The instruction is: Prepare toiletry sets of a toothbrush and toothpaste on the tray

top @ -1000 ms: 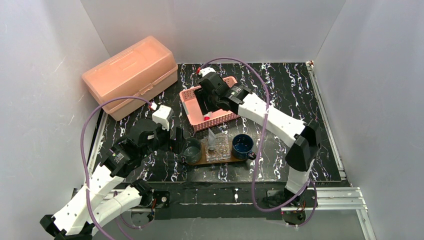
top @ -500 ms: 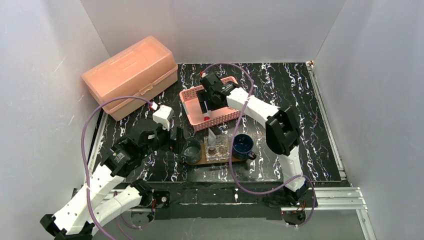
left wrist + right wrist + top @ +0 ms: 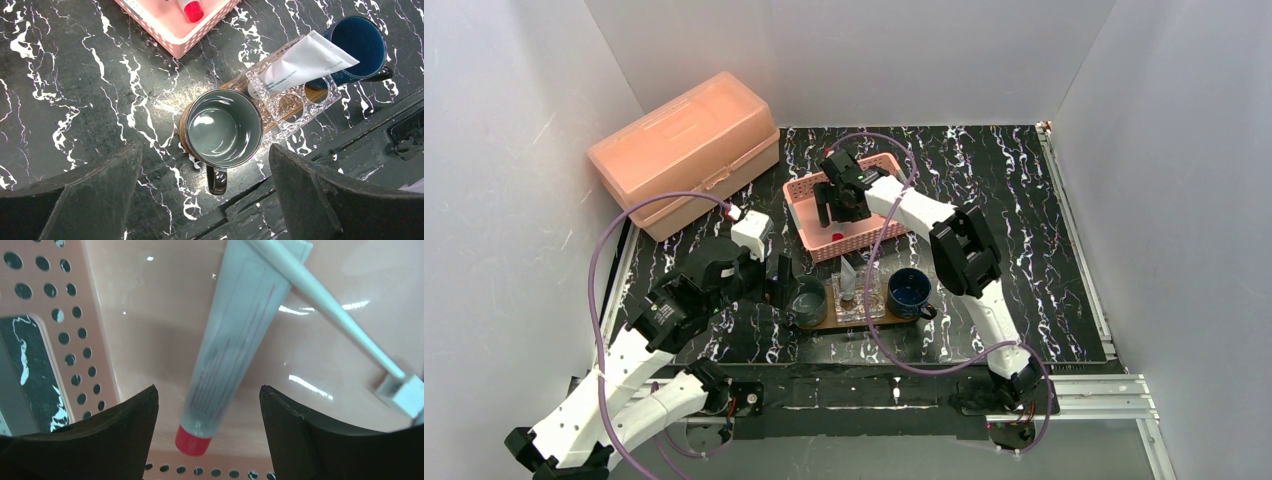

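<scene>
A red-capped silvery toothpaste tube [image 3: 235, 345] lies in the pink basket [image 3: 65, 320], its cap end between the fingers of my open right gripper [image 3: 207, 395], untouched. A white toothbrush [image 3: 330, 305] lies across the tube's flat end. From above, the right gripper [image 3: 837, 203] hovers low inside the basket [image 3: 879, 228]. On the brown tray [image 3: 876, 319] stand a grey mug [image 3: 225, 127], a clear holder [image 3: 295, 100] with another toothpaste tube [image 3: 305, 60] leaning in it, and a blue mug [image 3: 360, 40]. My left gripper [image 3: 205, 152] hangs open above the grey mug.
A large pink lidded box [image 3: 686, 150] sits at the back left. White walls close in the black marbled table [image 3: 1024, 180] on three sides. The right arm's purple cable [image 3: 879, 260] loops over the tray area.
The right arm has folded at the elbow and brought its gripper lower into the basket, over the red-capped tube, with the jaws a little wider. The left arm has stayed still.
</scene>
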Controlling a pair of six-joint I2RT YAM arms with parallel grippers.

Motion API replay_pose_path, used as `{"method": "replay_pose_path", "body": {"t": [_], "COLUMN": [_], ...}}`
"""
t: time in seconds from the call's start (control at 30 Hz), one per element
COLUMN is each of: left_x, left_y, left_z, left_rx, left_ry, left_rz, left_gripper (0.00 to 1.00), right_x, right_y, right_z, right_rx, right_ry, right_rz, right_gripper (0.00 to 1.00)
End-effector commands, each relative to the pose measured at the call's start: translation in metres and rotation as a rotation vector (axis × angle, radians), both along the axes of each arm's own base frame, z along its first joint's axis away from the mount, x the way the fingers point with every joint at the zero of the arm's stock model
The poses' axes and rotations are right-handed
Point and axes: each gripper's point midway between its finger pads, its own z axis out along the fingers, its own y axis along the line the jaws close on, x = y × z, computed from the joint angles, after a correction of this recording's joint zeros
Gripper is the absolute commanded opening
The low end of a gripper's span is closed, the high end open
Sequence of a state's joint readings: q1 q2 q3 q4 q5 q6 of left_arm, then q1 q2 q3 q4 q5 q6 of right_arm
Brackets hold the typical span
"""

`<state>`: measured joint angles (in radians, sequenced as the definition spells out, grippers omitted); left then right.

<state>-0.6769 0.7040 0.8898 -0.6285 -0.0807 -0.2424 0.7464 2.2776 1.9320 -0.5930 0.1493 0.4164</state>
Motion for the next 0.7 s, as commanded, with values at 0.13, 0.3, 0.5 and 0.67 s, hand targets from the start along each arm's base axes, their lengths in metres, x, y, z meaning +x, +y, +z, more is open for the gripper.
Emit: {"method": "replay_pose_path", "body": {"t": [0.13, 0.3, 0.5, 0.67], "left_x": [0.0, 0.0, 0.0, 0.001], "left_y": [-0.001, -0.001, -0.001, -0.001], "left_z": [-0.001, -0.002, -0.002, -0.004], "left_rx": [0.002, 0.002, 0.006, 0.009], "left_ry": [-0.007, -0.007, -0.006, 0.0], "left_rz": [-0.012, -0.011, -0.01, -0.01], "left_gripper": [0.98, 0.98, 0.98, 0.98], "right_x": [0.018, 0.019, 0.018, 0.017], "right_y": [0.017, 0.013, 0.012, 0.015], "right_z": [-0.008, -0.019, -0.021, -0.003], "right_rx": [0.044, 0.01, -0.003, 0.033], "right_ry": [-0.008, 0.002, 0.004, -0.012], "right_rz": [-0.015, -0.014, -0.006, 0.005], "right_gripper": [0.78, 0.63, 0.44, 0.36]}}
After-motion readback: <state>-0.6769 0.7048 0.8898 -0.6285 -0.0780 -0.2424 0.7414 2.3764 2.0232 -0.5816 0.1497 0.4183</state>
